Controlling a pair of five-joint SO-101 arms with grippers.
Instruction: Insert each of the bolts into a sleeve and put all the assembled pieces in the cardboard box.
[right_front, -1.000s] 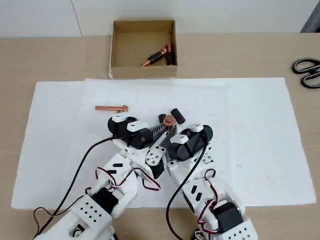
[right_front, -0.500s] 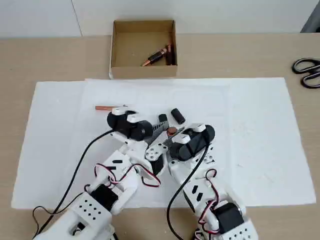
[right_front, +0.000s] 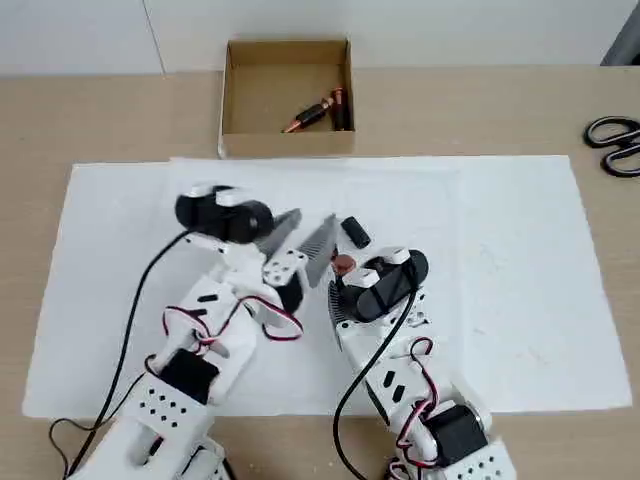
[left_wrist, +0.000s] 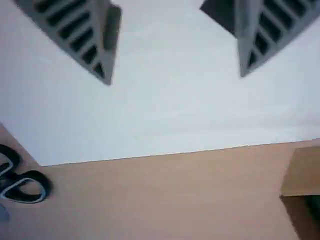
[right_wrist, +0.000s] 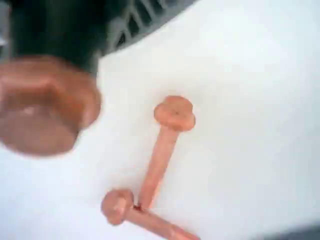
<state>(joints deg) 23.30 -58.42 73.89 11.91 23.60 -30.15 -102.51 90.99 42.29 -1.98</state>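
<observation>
While the overhead shot has the cardboard box (right_front: 232, 100) with finished pieces (right_front: 318, 111) inside, the right wrist cam catches two loose bolts (right_wrist: 165, 145) on the white sheet (right_wrist: 260, 100). The right claw (right_front: 339, 274) is clamped on a black sleeve, with a third bolt in it. The left claw (right_front: 316, 217) gapes wide.

No readable text, label, brand, number or sign: the cardboard box (right_front: 287, 145) walls and the white sheet (right_front: 500, 260) are unmarked.
</observation>
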